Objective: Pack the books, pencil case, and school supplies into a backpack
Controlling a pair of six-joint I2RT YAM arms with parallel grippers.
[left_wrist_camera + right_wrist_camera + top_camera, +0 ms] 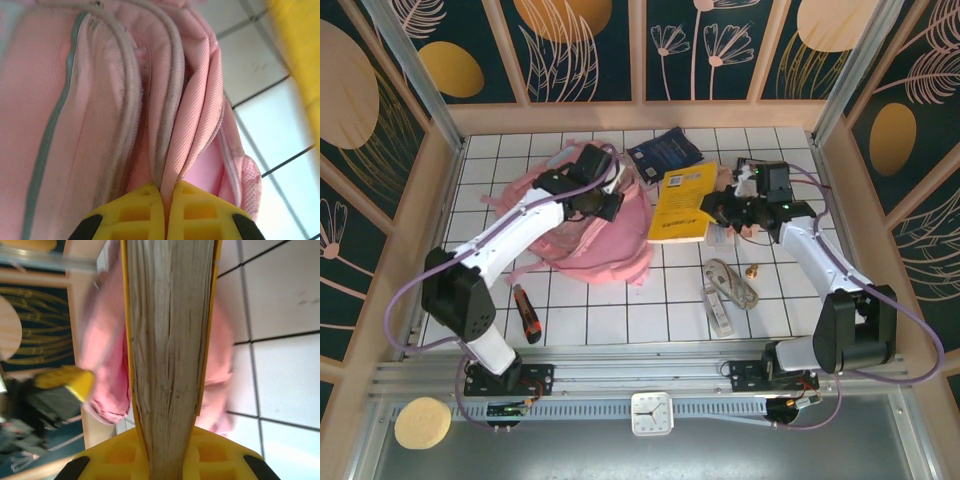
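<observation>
**Item 1. Left claw (165, 196).** We record it shut, with its yellow fingers (132, 212) pressed together on a fold of pink fabric. The fold belongs to the backpack (100, 110), and its grey-edged seams run straight away from the fingertips.

**Item 2. Right claw (167, 442).** We record it clamped on the yellow book (170, 330). The page edge of the book stands between the two fingers and runs straight out ahead of them.

**Item 3. Backpack, seen from the right claw.** It lies just past the held book as a pink mass on both sides of the pages. The left claw's yellow finger shows off to the left of it.

**Item 4. Tiled table (610, 320).** It lies under both claws and carries every other item listed here except the yellow book.

**Item 5. Navy book (665, 153).** It lies flat beyond the yellow book and farther out than either claw, near the backpack's top edge.

**Item 6. Whitish bar (719, 310) and grey pouch (738, 283).** They lie together behind the right claw, toward its arm's base. We judge that they touch.

**Item 7. Red-and-black utility knife (527, 313).** It lies well apart from the left claw, back beside that arm's base.
</observation>
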